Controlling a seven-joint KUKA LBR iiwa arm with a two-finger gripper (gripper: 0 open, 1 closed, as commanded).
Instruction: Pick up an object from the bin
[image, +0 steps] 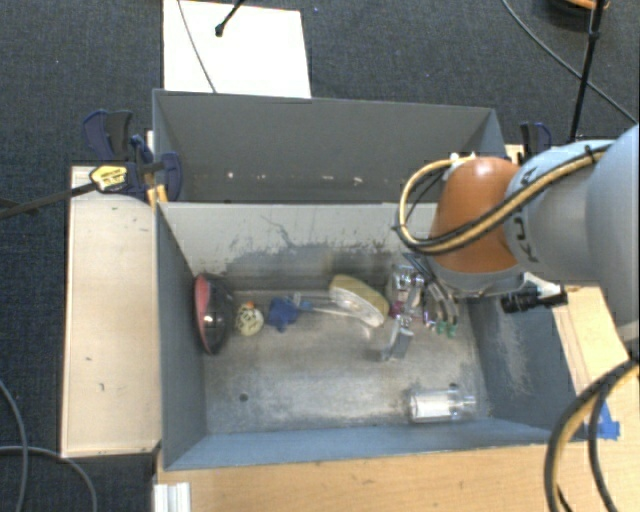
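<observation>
Camera view: metal end effector (397, 335), grip indiscernible, beside a pale curved translucent piece (357, 298) in the grey bin (300, 385).

To the view's left of your claw (398, 340), a pale brush (357, 298) lies just beside it, then a blue toy (283, 313), a small ball (249, 319) and a red disc (208, 312) in a row. A clear jar (438, 404) lies between the claw and the front wall. You have bare bin floor (300, 385) between them.

The pale grey arm (592, 210) carries a rounded orange cover (478, 222), looped yellow and black cables (408, 205), and a silvery pincer (397, 343).
</observation>
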